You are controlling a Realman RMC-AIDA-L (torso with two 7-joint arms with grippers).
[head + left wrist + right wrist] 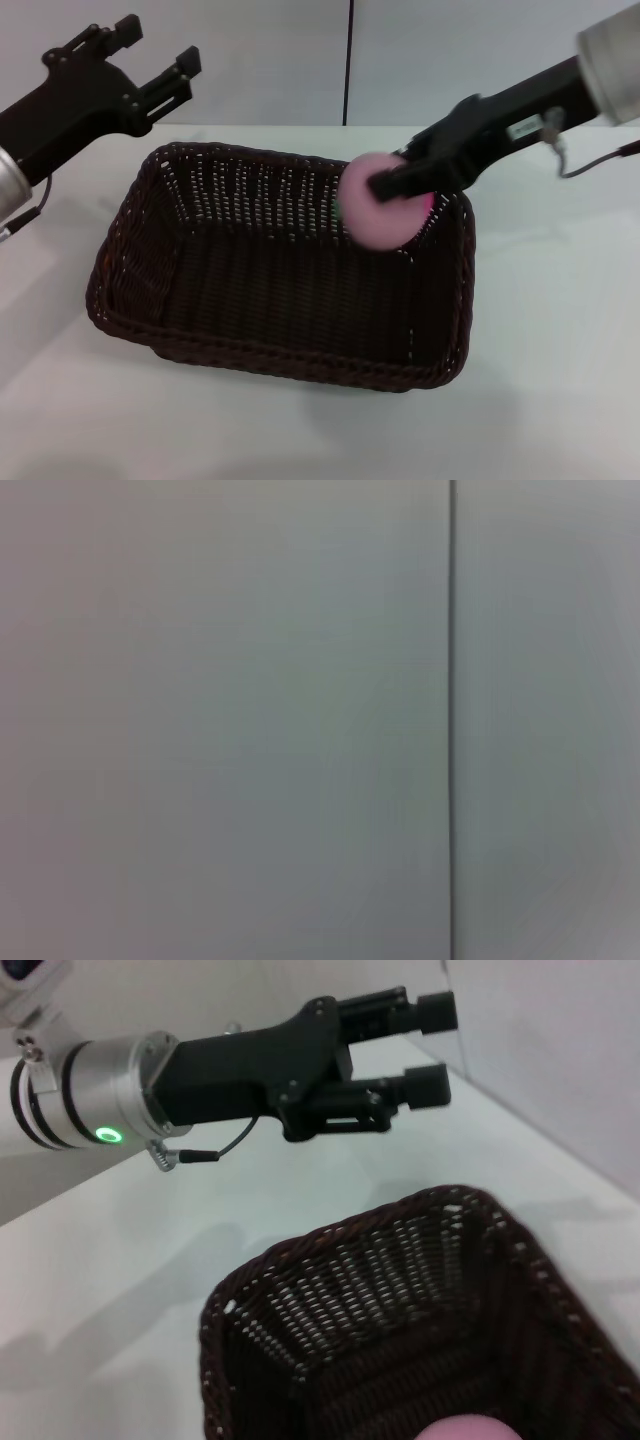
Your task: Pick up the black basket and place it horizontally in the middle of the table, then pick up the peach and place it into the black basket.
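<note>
Head view shows my right hand (392, 190) letting go of the peach (378, 213) in the air over the far right part of the black basket (270, 290), close to the right wall and just above rim height as far as I can judge. The basket sits lengthwise across the middle of the white counter (550, 330), so I take the first half of the job as done and the drop as the step in hand. To do it well I would have carried the peach a little further toward the basket's centre, away from the braided rim, then lowered it well below the rim before spreading the fingers, since a round fruit let go high could bounce or roll against the sloped wicker. In the right wrist view only a sliver of the peach (468, 1428) shows, with the dark basket floor beyond it, which suggests a clear path down. My left hand (150, 65) is moving above the far left corner, fingers spread and holding nothing, well apart from the fruit.
</note>
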